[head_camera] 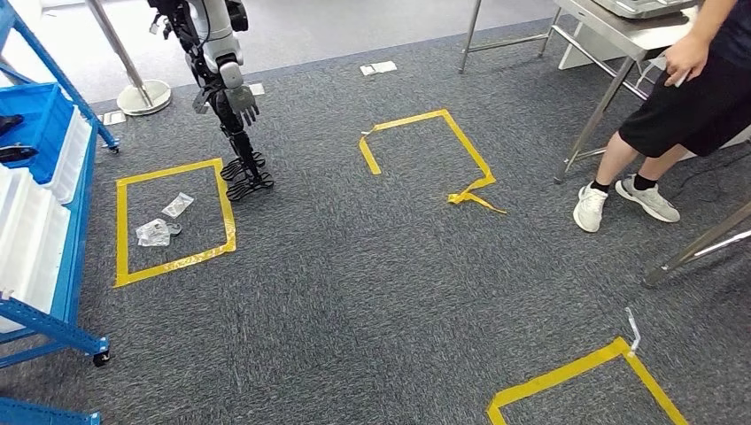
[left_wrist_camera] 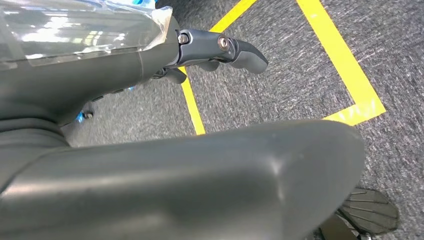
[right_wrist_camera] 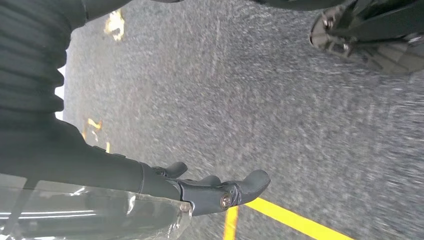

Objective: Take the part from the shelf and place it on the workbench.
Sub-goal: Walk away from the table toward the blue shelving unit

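Both hands hang low over the grey carpet and hold nothing. In its wrist view the left hand (left_wrist_camera: 150, 75) has its fingers (left_wrist_camera: 242, 51) stretched out and loosely apart. The right hand (right_wrist_camera: 100, 167) has its fingers (right_wrist_camera: 245, 186) the same way. A sheet of clear film (left_wrist_camera: 75, 25) lies against the back of each hand; we cannot tell what it is, but no fingers close on it. In the head view the blue shelf (head_camera: 66, 221) stands at the far left, with a blue bin (head_camera: 40, 119) on it holding dark items (head_camera: 11, 152) that we take for the part, though they are too cut off at the edge to show a long axis. We judge the pick not yet begun. The shelf lies off to our left, so the left hand is the nearer one, and the body would need to turn that way before any reach. The metal table (head_camera: 611, 31) stands well apart at the upper right, with a person (head_camera: 700, 97) beside it. Small clear bags (head_camera: 164, 221) lie on the floor inside a yellow tape square (head_camera: 121, 230) just beside the shelf.
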Controlling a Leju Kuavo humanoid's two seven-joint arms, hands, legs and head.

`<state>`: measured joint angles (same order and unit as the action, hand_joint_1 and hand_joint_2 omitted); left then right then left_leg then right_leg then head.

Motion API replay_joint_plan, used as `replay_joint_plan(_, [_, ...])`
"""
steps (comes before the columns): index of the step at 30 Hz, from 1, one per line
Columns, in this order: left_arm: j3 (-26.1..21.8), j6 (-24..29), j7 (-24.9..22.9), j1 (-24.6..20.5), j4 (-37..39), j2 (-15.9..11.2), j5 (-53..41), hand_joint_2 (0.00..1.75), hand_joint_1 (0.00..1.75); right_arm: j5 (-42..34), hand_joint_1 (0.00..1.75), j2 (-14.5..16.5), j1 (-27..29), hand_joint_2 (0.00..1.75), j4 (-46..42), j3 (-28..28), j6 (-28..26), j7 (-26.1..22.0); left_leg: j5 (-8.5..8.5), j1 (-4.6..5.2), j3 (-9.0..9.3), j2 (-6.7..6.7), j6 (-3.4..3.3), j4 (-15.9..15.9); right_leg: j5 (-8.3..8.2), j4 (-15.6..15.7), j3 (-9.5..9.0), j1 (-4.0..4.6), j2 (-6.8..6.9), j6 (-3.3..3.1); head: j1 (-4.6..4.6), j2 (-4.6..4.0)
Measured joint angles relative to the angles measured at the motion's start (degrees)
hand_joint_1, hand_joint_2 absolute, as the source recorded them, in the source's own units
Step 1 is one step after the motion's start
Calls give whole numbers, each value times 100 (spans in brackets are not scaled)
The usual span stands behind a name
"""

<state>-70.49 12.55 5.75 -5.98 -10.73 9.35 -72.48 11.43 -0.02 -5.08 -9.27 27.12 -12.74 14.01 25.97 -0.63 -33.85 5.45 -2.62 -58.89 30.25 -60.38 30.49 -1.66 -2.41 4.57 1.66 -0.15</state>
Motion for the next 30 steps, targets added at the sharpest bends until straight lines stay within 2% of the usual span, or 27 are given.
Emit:
replay_joint_plan(3, [4,-2,-1,-3,0,-1,-8,0,0,-5,0,2,4,175,0,-1,-1,-4,0,12,-7,26,17,-7,-20,97,-35,1,-75,-13,0,0])
replay_joint_plan(4, [12,-3,-2,-6,0,-2,-16,0,0,-12,0,3,6,175,0,-1,-2,-11,-4,23,-16,54,37,-12,-36,157,-49,7,-100,-41,-1,0])
replay_joint_plan(5, [31,-5,-2,2,0,-4,-31,0,0,-31,0,5,11,175,0,-4,-13,-25,-24,23,-36,111,86,-4,-65,211,-68,17,-73,-109,-4,0])
replay_joint_plan(6, [56,9,0,7,0,-5,-48,0,0,-52,0,3,24,175,0,-9,-32,-43,89,24,-130,6,139,-165,-98,258,-77,29,11,-208,-26,0])
replay_joint_plan(8, [103,81,15,13,0,-4,-78,0,0,-83,0,-4,66,175,1,-20,-72,-75,471,0,-451,-280,222,-807,-147,281,-79,47,265,-363,-67,0])
replay_joint_plan(9, [119,128,26,7,0,-2,-89,0,0,-82,0,-8,89,175,1,-23,-84,-82,712,0,-644,-465,236,-1253,-152,285,-69,59,376,-397,-87,0])
replay_joint_plan(10, [127,163,34,7,0,1,-99,0,0,-76,0,-7,105,175,2,-23,-87,-86,800,-3,-749,-494,246,-1514,-149,284,-65,71,460,-400,-86,0])
replay_joint_plan(11, [134,189,38,11,0,3,-109,0,0,-71,0,-4,112,175,2,-24,-89,-87,782,-4,-755,-515,252,-1580,-146,283,-62,78,540,-402,-88,0])
replay_joint_plan(12, [138,207,39,16,0,5,-117,0,0,-66,0,-2,113,175,2,-24,-90,-87,670,-6,-651,-547,254,-1429,-143,282,-66,79,613,-402,-90,0])
replay_joint_plan(13, [139,220,40,17,0,5,-123,0,0,-64,0,1,108,175,2,-24,-90,-87,505,-8,-452,-619,251,-1097,-139,280,-73,79,676,-401,-91,0])
replay_joint_plan(15, [148,233,46,-4,0,7,-131,0,0,-64,0,1,100,175,2,-24,-91,-87,264,5,-41,-886,231,-374,-113,262,-81,118,789,-370,-96,0])
replay_joint_plan(16, [154,236,51,-19,0,8,-135,0,0,-66,0,-1,96,175,2,-24,-92,-87,219,19,68,-973,207,-162,-99,254,-90,143,845,-349,-85,0])
replay_joint_plan(17, [161,237,56,-30,0,9,-141,0,0,-71,0,-3,92,175,2,-24,-93,-86,215,41,101,-995,177,-70,-88,252,-97,166,905,-325,-76,0])
replay_joint_plan(19, [173,239,63,-25,0,7,-151,0,0,-80,0,-2,74,175,1,-24,-96,-85,188,59,82,-853,93,-38,-74,255,-120,170,1004,-280,-55,0])
replay_joint_plan(20, [179,238,64,-16,-1,6,-157,0,0,-85,0,-1,65,175,1,-24,-98,-85,167,56,77,-787,54,-22,-39,216,-106,158,937,-256,-54,0])
replay_joint_plan(21, [185,238,65,-14,-1,5,-162,0,0,-87,0,1,63,175,0,-24,-101,-86,142,44,73,-726,12,-7,47,86,-51,147,796,-245,-49,0])
replay_joint_plan(23, [208,236,70,-30,-2,7,-171,0,0,-91,0,2,75,175,1,-25,-104,-87,102,33,43,-584,-52,5,358,-541,233,125,433,-271,-33,0])
replay_joint_plan(24, [220,235,73,-38,-2,9,-173,0,0,-92,0,2,84,175,1,-25,-105,-87,88,33,25,-502,-73,4,521,-946,419,122,333,-287,-28,0])
replay_joint_plan(25, [230,234,76,-39,-2,10,-173,0,0,-92,0,-1,94,175,2,-26,-105,-87,78,36,12,-416,-81,3,625,-1268,572,119,290,-285,-26,0])
replay_joint_plan(26, [235,234,78,-31,-2,11,-173,0,0,-93,0,-3,102,175,2,-26,-105,-86,70,38,6,-333,-83,1,640,-1402,639,114,273,-260,-25,0])
replay_joint_plan(27, [237,233,79,-21,-2,11,-173,0,0,-93,0,-4,108,175,2,-26,-105,-86,63,36,7,-250,-76,0,552,-1285,587,104,257,-215,-25,0])
replay_joint_plan(28, [237,231,79,-14,-2,12,-173,0,0,-94,0,-6,110,175,2,-26,-105,-86,55,33,11,-170,-65,-2,396,-961,439,90,215,-162,-25,0])
replay_joint_plan(29, [238,229,79,-12,-2,14,-173,0,0,-94,0,-7,111,175,2,-26,-105,-86,45,28,11,-94,-48,-4,222,-526,240,68,97,-115,-23,0])
replay_joint_plan(30, [239,227,80,-15,-2,15,-173,0,0,-94,0,-8,109,175,2,-26,-105,-86,39,35,7,-22,-24,-11,75,-137,68,58,-18,-97,-22,0])
